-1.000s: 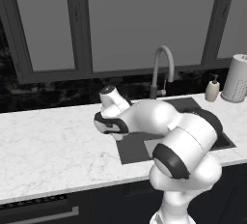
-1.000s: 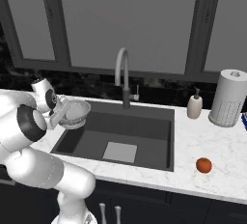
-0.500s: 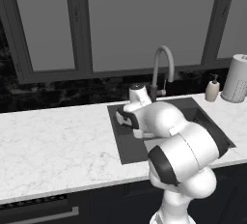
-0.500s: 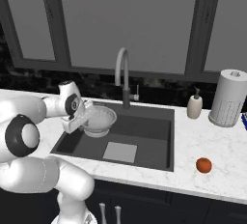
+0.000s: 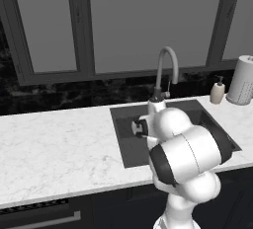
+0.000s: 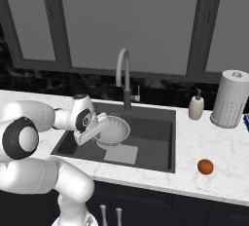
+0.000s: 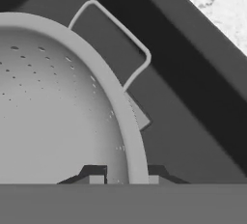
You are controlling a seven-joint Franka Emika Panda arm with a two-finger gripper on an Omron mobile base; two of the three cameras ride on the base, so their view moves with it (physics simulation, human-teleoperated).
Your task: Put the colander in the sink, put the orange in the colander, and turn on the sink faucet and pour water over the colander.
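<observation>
Colander held over the sink

The end effector (image 6: 103,124) is clamped on the rim of the colander (image 6: 114,131), one fingertip (image 7: 94,175) inside the bowl and the other outside, carrying it upright above the sink (image 6: 158,137) basin. The sink faucet (image 6: 123,76) rises just beyond the end effector. The orange (image 6: 205,166) rests on the counter (image 6: 219,159), well apart from the end effector, past the sink's right edge.

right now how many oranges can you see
1. The orange sits on the counter right of the sink, apart from the colander; others may be hidden.
</observation>
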